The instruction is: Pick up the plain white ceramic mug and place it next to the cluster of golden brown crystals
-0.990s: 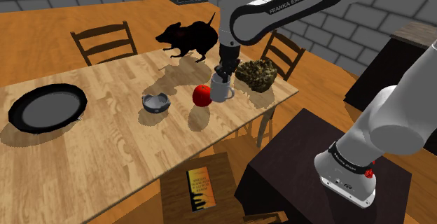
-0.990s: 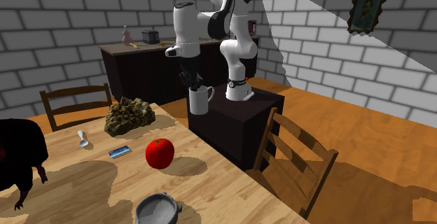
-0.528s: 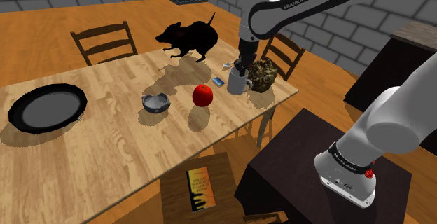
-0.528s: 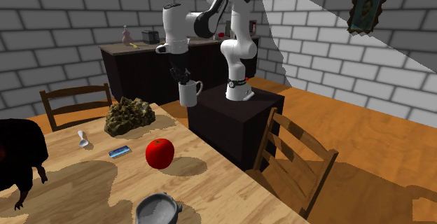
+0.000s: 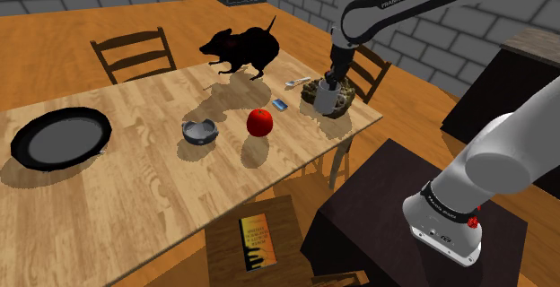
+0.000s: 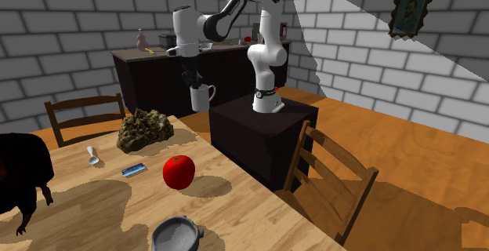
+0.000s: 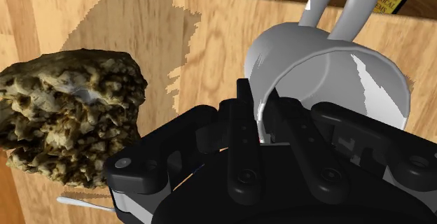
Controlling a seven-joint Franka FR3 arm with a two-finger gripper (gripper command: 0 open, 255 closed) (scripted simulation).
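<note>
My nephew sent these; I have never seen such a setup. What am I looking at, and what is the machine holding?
These are simulator renders of one white robot arm on a dark box beside a wooden table. Two pictures come from cameras in the room, one beside the box, one facing the arm across the table. The third comes from a camera on the hand, looking along its black gripper. The gripper is shut on the rim of a white mug, held above the table close to a brownish lump of crystals. Also there: a red apple, a grey bowl, a black plate, a black animal figure.
</note>
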